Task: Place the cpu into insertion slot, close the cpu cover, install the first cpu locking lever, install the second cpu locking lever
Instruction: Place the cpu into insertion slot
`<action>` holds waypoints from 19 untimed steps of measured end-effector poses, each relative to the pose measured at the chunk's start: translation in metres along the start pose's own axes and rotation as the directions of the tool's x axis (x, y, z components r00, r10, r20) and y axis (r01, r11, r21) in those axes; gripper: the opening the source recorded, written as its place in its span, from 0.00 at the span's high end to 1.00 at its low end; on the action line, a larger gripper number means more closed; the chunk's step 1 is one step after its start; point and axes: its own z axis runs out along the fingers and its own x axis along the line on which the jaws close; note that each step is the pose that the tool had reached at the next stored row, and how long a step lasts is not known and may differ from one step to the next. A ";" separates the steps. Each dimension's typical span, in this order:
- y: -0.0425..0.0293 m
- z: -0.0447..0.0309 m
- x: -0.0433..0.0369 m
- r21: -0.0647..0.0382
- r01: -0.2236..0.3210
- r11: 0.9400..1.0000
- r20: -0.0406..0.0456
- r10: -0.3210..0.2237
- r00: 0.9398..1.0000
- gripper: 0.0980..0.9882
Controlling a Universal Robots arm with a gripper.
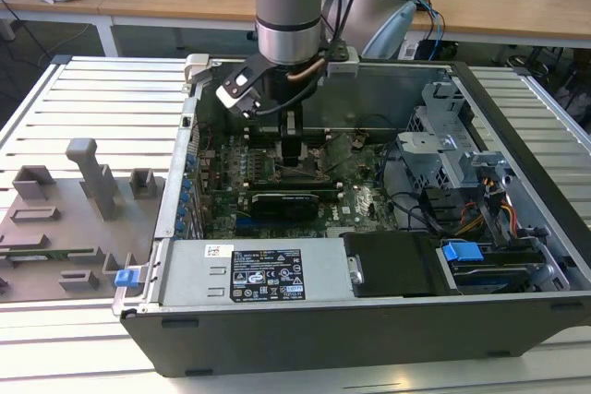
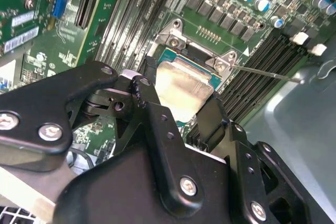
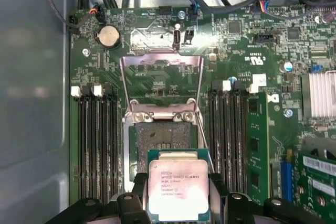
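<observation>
My gripper (image 3: 178, 195) is shut on the cpu (image 3: 177, 184), a silvery square chip held by two opposite edges between the black fingers (image 3: 137, 183). The chip hangs over the near part of the insertion slot (image 3: 157, 136), whose dark centre lies uncovered beyond it. Whether the chip touches the socket I cannot tell. The cpu cover (image 3: 160, 54) stands swung open behind the socket. In the second wrist view the cpu (image 2: 184, 87) sits between the fingers over the socket's metal rim (image 2: 173, 39). In the exterior view the gripper (image 1: 292, 156) reaches down onto the green motherboard (image 1: 365, 200).
Black memory slots (image 3: 97, 140) flank the socket on both sides. A thin lever rod (image 2: 262, 72) sticks out beside it. The case walls (image 1: 517, 136) enclose the board, with cables (image 1: 466, 219) on the exterior view's right. Grey fixtures (image 1: 92, 177) stand outside on the exterior view's left.
</observation>
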 end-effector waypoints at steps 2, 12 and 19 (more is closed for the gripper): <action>0.0007 0.0014 0.0003 0.000 0.001 1.000 0.000 -0.001 1.000 0.50; 0.0017 0.0119 0.0011 0.000 0.002 1.000 0.000 -0.002 1.000 0.50; 0.0010 0.0220 0.0010 0.000 0.002 1.000 0.000 -0.002 1.000 0.50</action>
